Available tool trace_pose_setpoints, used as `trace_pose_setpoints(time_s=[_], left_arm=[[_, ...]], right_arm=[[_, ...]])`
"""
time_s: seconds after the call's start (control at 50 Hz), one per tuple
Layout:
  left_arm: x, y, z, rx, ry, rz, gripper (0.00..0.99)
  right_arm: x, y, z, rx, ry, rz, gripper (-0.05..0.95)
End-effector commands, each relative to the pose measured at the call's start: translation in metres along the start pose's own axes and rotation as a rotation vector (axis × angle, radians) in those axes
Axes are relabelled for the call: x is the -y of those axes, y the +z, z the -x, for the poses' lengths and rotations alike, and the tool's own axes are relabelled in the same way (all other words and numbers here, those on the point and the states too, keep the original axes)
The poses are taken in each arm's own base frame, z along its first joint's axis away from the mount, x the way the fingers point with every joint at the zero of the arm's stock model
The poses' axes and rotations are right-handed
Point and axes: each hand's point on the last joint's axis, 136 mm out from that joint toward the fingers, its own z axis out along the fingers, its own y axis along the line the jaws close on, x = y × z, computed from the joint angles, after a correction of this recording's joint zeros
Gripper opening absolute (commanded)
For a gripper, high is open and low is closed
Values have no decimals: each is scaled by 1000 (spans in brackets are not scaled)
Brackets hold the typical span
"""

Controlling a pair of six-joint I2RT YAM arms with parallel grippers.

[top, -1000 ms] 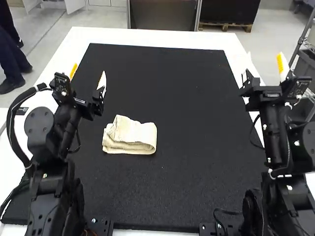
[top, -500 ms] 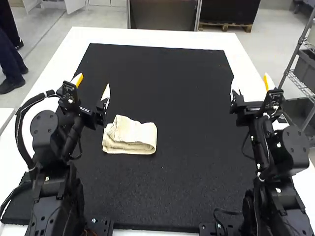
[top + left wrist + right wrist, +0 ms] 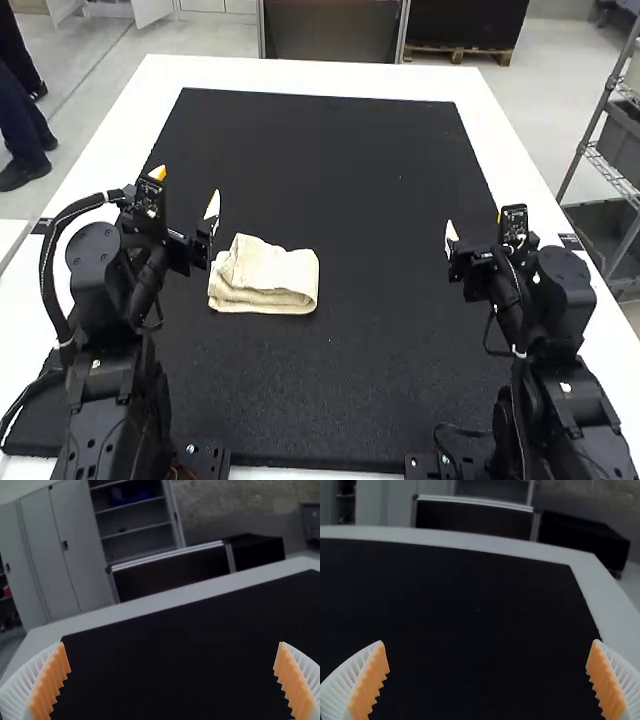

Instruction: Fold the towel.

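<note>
"Towel (image 3: 265,278) first: where do we find it, and how does it lie?"

"We see it in the high view, cream-coloured, on the left half of the black mat (image 3: 330,390). It lies folded into a small, thick bundle. We make out stacked layers along its near side, a rounded bend at its right end and a raised corner toward its far left."

"And if we work outward from the near edge?"

"Nearest us stand the left arm (image 3: 100,400) and the right arm (image 3: 570,400), one on each side. Past them comes the towel, then the grippers."

"How do we find their jaws?"

"The right gripper (image 3: 476,222) has its jaws released, well apart from the towel, near the mat's right side. The left gripper (image 3: 187,188) is just beside the towel, toward its far left, and its jaws are released too. In both wrist views we see the orange pads (image 3: 50,685) spread wide, facing each other."

"What do we have farthest off?"

"The far part of the mat, and beyond its edge the white table (image 3: 300,73), running across like a border."
</note>
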Motion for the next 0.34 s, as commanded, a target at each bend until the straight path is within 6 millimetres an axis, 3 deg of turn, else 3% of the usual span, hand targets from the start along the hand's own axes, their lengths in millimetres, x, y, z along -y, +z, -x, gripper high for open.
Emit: trace_pose_setpoints(time_s=[0.0, 0.2, 0.32], left_arm=[[-8, -2, -2, -5, 25, 37, 961], [-33, -7, -12, -51, 26, 151, 959], [-35, -7, -11, -47, 37, 158, 923]], right_arm=[[6, 0, -2, -3, 19, -29, 913], [18, -1, 0, 6, 24, -80, 913], [22, -1, 5, 26, 22, -94, 913]])
